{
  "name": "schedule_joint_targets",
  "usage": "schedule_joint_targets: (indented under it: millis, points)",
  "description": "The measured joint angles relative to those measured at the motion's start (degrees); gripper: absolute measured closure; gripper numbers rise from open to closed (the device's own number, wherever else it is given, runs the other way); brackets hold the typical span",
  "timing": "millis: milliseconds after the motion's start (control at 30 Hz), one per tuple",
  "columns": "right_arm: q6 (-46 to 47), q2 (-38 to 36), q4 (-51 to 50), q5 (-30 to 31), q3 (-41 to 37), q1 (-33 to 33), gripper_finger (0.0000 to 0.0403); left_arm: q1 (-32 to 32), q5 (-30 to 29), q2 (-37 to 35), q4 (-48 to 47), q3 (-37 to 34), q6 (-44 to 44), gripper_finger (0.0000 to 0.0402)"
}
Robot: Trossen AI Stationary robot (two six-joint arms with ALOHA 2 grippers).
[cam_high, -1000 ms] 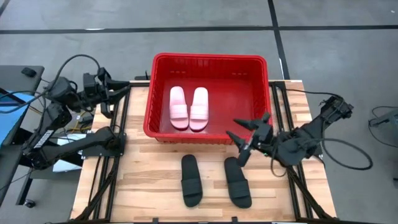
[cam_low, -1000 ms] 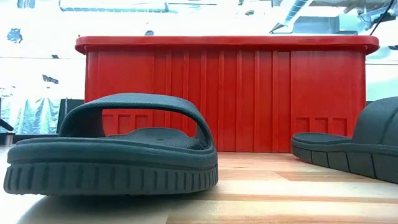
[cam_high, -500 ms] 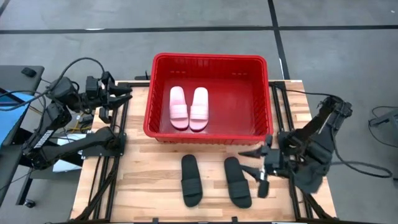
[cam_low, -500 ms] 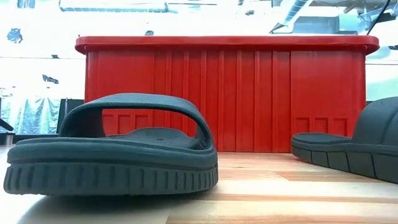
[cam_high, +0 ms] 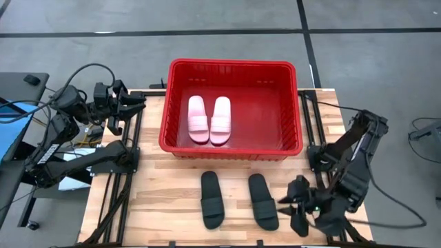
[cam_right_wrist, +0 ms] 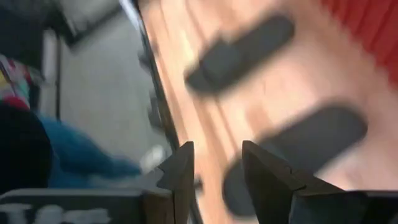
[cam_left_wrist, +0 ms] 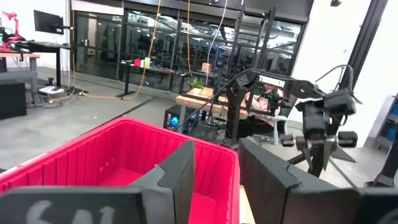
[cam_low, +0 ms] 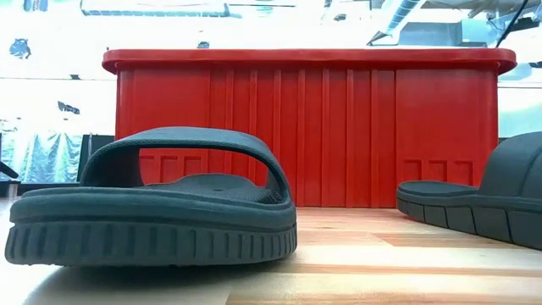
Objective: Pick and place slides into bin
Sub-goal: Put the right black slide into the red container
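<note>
Right end effector (cam_high: 295,210), fingers apart and empty, sits at 3 o'clock of two black slides (cam_high: 263,201) on the desk (cam_high: 165,200), pink pair (cam_high: 209,119) in bin (cam_high: 231,67).

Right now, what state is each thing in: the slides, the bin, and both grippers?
Pink slides: both lying side by side in the bin, straps up.
Left black slide: flat on the table, in front of the bin, not held.
Right black slide: flat on the table, not held.
Bin: upright, holding only the pink pair.
Right gripper: fingers open, empty, beside the right black slide.
Left gripper: fingers open, empty, left of the bin.
</note>
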Motion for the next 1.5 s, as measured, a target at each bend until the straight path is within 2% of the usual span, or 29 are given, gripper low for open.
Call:
schedule_joint_targets:
  millis: [100, 167, 267, 567, 800, 1000, 1267, 1500]
  points:
    - [1.1, 2.3, -2.1, -7.8, 0.0, 0.0, 0.028, 0.0, 0.0, 0.0, 0.0, 0.0, 0.0, 0.0288]
    - [0.8, 3.7, -3.3, -10.3, 0.0, -0.1, 0.028, 0.0, 0.0, 0.0, -0.5, 0.0, 0.0, 0.0288]
    - [-0.7, 6.2, -4.9, -10.5, 0.0, -0.2, 0.028, 0.0, 0.0, 0.0, -1.1, 0.0, 0.0, 0.0288]
    - [-15.1, 14.9, -6.6, -10.8, 0.0, -4.3, 0.028, 0.0, -0.1, 0.0, -1.4, 0.0, 0.0, 0.0288]
    - [-23.5, 20.4, -5.7, -18.4, 0.0, -8.3, 0.028, 0.0, -0.1, 0.0, -2.9, 0.0, 0.0, 0.0287]
    - [-29.1, 21.2, -4.9, -19.7, 0.0, -9.4, 0.028, 0.0, -0.1, 0.0, -4.0, 0.0, 0.0, 0.0288]
    - [-32.1, 21.2, -6.0, -20.0, -0.2, -12.6, 0.028, 0.0, -0.1, 0.0, -4.0, 0.0, 0.0, 0.0288]
    - [-36.8, 21.2, -5.8, -25.6, -0.2, -15.2, 0.0282, 0.0, -0.1, 0.0, -4.0, 0.0, 0.0, 0.0288]
